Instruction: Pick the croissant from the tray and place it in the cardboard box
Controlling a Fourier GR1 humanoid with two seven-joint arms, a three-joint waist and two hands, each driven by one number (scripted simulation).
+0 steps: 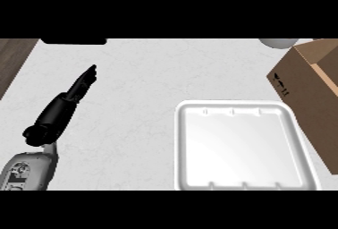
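Item: white foam tray [241, 150], no croissant visible. My left hand [80, 86], left of tray, fingers straight, released. Risk: misjudging completion, brown cardboard box [310, 89] interior unseen.

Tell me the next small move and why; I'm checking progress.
Probably look toward the box to confirm the croissant is inside: the tray is bare, no croissant shows, and the left robot hand rests open, holding nothing. The right one is out of view.
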